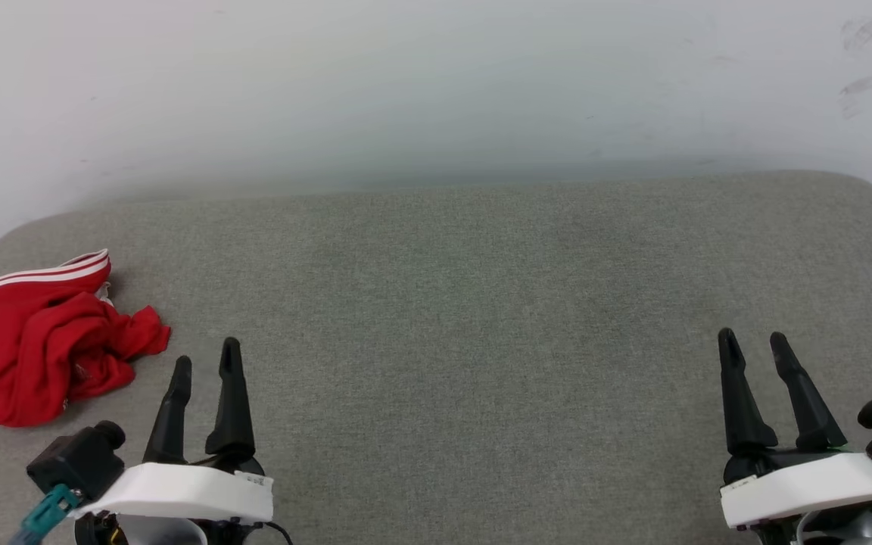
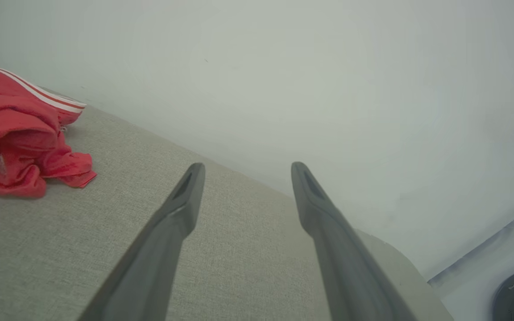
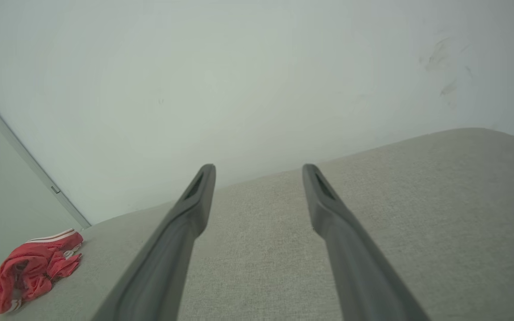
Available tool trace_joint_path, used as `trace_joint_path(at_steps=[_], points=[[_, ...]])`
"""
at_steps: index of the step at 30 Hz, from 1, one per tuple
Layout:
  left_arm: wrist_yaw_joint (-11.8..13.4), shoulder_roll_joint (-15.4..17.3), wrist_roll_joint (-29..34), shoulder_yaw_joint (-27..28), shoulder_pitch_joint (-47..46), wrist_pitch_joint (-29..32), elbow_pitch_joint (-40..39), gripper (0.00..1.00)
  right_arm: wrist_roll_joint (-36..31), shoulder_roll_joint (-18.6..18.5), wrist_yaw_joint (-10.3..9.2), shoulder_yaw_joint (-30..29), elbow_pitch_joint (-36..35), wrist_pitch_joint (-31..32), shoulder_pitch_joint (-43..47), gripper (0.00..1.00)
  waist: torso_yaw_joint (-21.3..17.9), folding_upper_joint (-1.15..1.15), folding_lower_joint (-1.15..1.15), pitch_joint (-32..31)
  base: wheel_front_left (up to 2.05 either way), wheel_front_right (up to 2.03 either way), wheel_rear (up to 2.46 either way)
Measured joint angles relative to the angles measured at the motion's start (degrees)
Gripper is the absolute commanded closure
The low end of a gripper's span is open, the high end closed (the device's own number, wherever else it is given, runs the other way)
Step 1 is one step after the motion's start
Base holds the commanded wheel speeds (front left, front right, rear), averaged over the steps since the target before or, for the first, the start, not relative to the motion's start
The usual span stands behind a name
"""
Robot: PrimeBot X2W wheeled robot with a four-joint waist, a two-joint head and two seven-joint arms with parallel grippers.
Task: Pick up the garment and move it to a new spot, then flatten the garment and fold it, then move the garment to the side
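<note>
Grey woven fabric covers the padded worktop [image 1: 481,303], which has rounded far corners and stands against a plain pale wall [image 1: 406,91].

Head view: the left gripper [image 1: 207,351] and the right gripper [image 1: 751,335] hang well above the worktop, over the near edge. The jaws of both stand apart and empty, pointing toward the wall. The garment [image 1: 35,341], a crumpled red jersey with a red-and-white striped trim band on its far edge, lies on the worktop just outboard of the left jaws. It sits to their left, level with the fingertips and reaching somewhat past them. It is well apart from the right jaws, with the whole width of the worktop between. The heap is bunched, so it shows no definite long axis. One loose red tail points back toward the left jaws.

Left wrist view: the jaws stand apart with bare fabric between them. The garment [image 2: 16,138] lies ahead and well to their left, trim band farthest from the jaws, and touches neither finger.

Right wrist view: the jaws are likewise spread and hold nothing. The garment [image 3: 34,267] appears small, far off to their left near the worktop corner.

Judgement: the left arm is clearly the nearer one. Pickup would call for swinging the left jaws outward to the left and slightly forward, then descending onto the heap.
</note>
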Motion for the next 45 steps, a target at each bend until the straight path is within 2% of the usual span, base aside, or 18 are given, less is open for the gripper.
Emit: trace_joint_path(at_steps=[3,10,15,22,34,45], points=[[1.6,1.5,2.5,-2.6,0.4,-0.5,0.0,0.0,-2.7,0.0,0.0,0.2,0.0,-0.5,0.6,0.0,-0.1,0.0,0.0,-0.1,0.0,0.0,0.0],[7.3,5.1,8.1,-8.6,0.8,-1.5,0.8,0.0,-8.7,0.0,0.01,0.3,0.6,-1.7,1.3,0.0,-0.2,0.0,0.0,-0.2,0.0,0.0,0.0],[10.6,7.3,10.1,-12.4,0.8,-2.3,1.6,0.0,-12.9,0.0,0.01,0.6,0.8,-2.4,1.8,0.0,-0.3,0.0,0.0,-0.3,0.0,0.0,0.0],[11.1,8.4,11.5,-14.5,1.1,-3.3,2.7,0.0,-17.3,0.0,0.01,1.1,0.8,-3.4,2.1,0.0,-0.4,0.0,0.0,-0.4,0.0,0.0,0.0],[8.5,7.9,16.8,-14.8,2.0,-4.9,1.6,0.0,-22.5,0.0,0.01,1.7,-0.2,-5.0,2.7,0.0,-0.4,0.0,0.0,-0.4,0.0,0.0,0.0],[-1.0,2.5,18.4,-6.4,4.6,-6.1,3.3,0.0,-21.8,0.0,0.02,1.4,-0.7,-6.3,3.7,0.0,-0.4,0.0,-0.01,-0.6,0.0,0.0,0.0]])
